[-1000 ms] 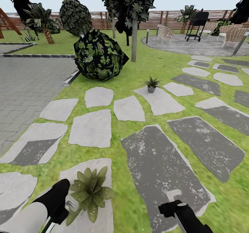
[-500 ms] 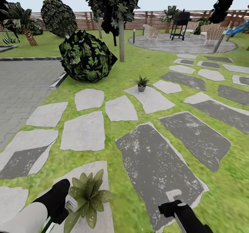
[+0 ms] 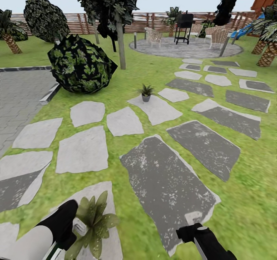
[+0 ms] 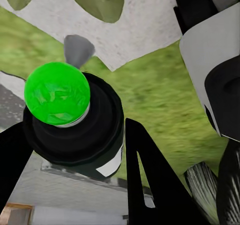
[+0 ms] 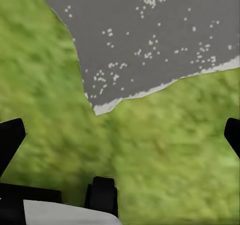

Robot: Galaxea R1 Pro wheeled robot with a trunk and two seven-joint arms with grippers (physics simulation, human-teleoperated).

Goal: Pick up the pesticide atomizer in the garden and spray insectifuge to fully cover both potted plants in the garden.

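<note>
My left gripper [image 3: 74, 229] sits at the bottom left of the head view, shut on the pesticide atomizer [image 3: 79, 227]. In the left wrist view the dark bottle [image 4: 95, 135] with a bright green round end sits between the black fingers [image 4: 150, 180]. The near potted plant [image 3: 92, 219] spreads its olive leaves right beside that gripper, on a white stepping stone [image 3: 107, 237]. The far potted plant [image 3: 146, 91], in a small grey pot, stands on a pale stone mid-lawn. My right gripper [image 5: 120, 135] hangs open over grass.
A round dark bush [image 3: 80, 65] and a tree trunk [image 3: 121, 48] stand left of the far plant. A grey brick patio [image 3: 19, 94] lies at the left. Grey and white stepping stones [image 3: 165, 183] cross the lawn. A grill [image 3: 184, 21] and chairs stand by the fence.
The camera has turned to the right, so the whole garden has slid left in the head view. Both arms hold the same place in the picture, the atomizer still gripped.
</note>
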